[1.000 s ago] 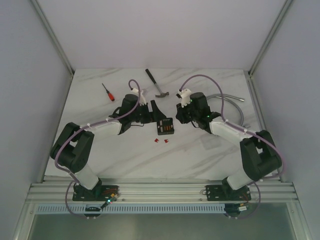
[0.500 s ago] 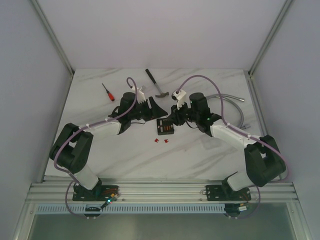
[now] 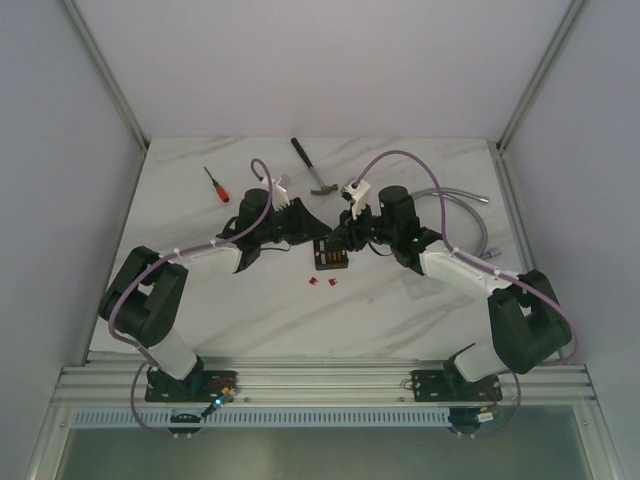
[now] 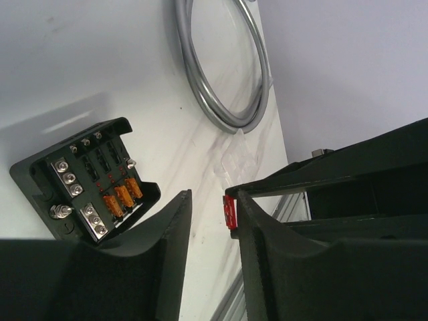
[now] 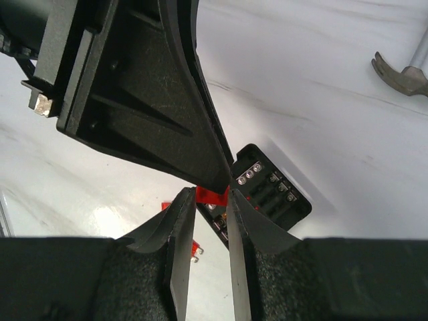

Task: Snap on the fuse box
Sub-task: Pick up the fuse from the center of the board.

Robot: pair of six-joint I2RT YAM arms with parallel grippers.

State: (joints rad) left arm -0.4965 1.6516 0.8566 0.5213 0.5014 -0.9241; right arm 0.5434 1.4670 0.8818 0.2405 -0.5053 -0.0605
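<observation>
Converging above the fuse box (image 3: 331,255), both arms now meet at mid-frame in the top view.

- fuse box: black, open-topped, flat on the surface (image 3: 400,300) at the centre of the top view. Orange fuses and screw terminals show in the left wrist view. Neither gripper touches it, and its position is unchanged over the last second.
- right gripper (image 5: 211,199): fingers drawn close, with a small red piece (image 5: 212,195) seemingly pinched between the tips. A second ago it hung just to the right of the box. It has since swung in to the box's upper edge.
- left gripper (image 4: 212,200): fingers spread with a gap between them, holding nothing. Its tip touches or nearly touches the red piece; which cannot be told. It has barely shifted.
- loose red pieces (image 3: 313,283): two, on the surface just below the box, unmoved.
- unused: screwdriver (image 3: 216,184) at upper left, hammer (image 3: 313,170) at upper centre, grey hose (image 4: 263,67) at right.

Judgement: the approach looks complete, and the piece has been brought to the box but is not seated. The next step is likely the left gripper closing on the piece to take it over. The crowded fingertips could knock it askew.
</observation>
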